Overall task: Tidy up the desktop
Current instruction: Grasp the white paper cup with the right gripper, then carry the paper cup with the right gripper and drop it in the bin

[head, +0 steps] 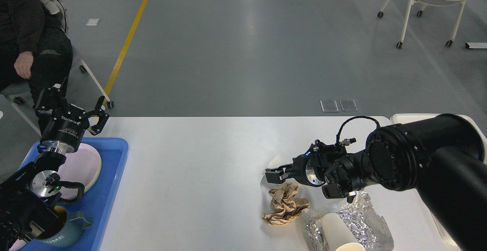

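Note:
The white desktop (198, 175) fills the lower middle of the head view. On its right part lie a crumpled brown paper (284, 204), a sheet of crinkled foil (367, 220) and a paper cup (336, 231) lying on the foil. My right gripper (274, 175) reaches leftward just above the brown paper, over a thin white curved piece (274, 160). I cannot tell if its fingers hold anything. My left gripper (78, 100) is open and empty, raised above the far end of the blue tray (114, 175).
The blue tray at the left edge holds a white plate (85, 165) and a teal mug (62, 232). A cream-white bin's rim (397, 118) shows at the far right behind my right arm. A seated person (34, 45) is beyond the left corner.

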Controlling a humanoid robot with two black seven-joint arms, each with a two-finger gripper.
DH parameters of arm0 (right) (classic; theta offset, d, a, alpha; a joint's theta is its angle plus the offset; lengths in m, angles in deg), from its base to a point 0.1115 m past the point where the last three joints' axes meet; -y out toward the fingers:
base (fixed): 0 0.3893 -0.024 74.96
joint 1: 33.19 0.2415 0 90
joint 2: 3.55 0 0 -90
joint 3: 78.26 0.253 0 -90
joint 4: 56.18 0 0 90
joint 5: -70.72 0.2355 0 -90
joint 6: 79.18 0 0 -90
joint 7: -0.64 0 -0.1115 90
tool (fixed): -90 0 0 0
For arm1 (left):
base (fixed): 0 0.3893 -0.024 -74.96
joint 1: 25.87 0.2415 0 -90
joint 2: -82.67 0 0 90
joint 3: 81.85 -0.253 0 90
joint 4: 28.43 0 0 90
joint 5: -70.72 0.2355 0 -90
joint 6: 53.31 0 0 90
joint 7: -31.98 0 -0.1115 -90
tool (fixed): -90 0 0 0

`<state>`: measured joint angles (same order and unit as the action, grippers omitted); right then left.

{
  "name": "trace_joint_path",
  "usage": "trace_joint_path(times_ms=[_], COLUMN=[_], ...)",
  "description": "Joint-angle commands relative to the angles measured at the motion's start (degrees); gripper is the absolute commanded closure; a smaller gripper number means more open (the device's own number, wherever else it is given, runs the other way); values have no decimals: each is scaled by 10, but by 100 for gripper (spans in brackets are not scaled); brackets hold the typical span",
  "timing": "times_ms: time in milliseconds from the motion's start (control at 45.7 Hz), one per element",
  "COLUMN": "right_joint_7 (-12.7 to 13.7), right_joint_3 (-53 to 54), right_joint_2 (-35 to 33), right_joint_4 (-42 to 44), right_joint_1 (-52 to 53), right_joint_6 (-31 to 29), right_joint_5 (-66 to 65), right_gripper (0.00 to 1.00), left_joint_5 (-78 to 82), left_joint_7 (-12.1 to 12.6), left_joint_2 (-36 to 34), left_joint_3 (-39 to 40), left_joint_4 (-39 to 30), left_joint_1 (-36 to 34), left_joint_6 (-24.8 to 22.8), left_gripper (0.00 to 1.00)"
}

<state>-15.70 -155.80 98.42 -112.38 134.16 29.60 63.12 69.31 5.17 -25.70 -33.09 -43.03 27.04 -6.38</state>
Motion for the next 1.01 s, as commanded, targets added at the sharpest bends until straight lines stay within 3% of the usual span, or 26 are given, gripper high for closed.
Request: trace_joint_path(times_ms=[0, 88, 153, 263, 328, 394, 591, 722, 810, 898, 985], right_joint_7=[6, 8, 8, 8, 8, 8, 1, -26, -76, -118, -143], right_joint_3=[-1, -1, -1, -1, -1, -2, -34, -49, -66, -70, -57], right_joint_2=[0, 0, -1, -5, -4, -3, -6, -77, -118, -165, -231], right_joint_4=[31, 48, 62, 78, 85, 84, 27, -84, -187, -256, -267], right_joint_1=[-32, -55, -67, -79, -80, -76, 15, 184, 346, 508, 637], right_joint_6=[-2, -3, -4, -7, -6, -7, -20, -55, -156, -319, -474], right_joint_5=[-19, -27, -28, -41, -41, -42, -44, -43, -49, -72, -98], right_gripper=[0, 6, 17, 56, 65, 100, 100, 100, 100, 100, 100], left_joint_5=[0, 0, 0, 0, 0, 0, 0, 0, 0, 0, 0], left_joint_7=[0, 0, 0, 0, 0, 0, 0, 0, 0, 0, 0], left_joint_2=[0, 0, 0, 0, 0, 0, 0, 0, 0, 0, 0], left_joint_3=[0, 0, 0, 0, 0, 0, 0, 0, 0, 0, 0], left_joint_4=[0, 0, 0, 0, -1, 0, 0, 0, 0, 0, 0], left_joint_1=[0, 0, 0, 0, 0, 0, 0, 0, 0, 0, 0], left_joint_6=[0, 0, 0, 0, 0, 0, -1, -1, -1, -1, -1], left_gripper=[0, 0, 0, 0, 0, 0, 0, 0, 0, 0, 0])
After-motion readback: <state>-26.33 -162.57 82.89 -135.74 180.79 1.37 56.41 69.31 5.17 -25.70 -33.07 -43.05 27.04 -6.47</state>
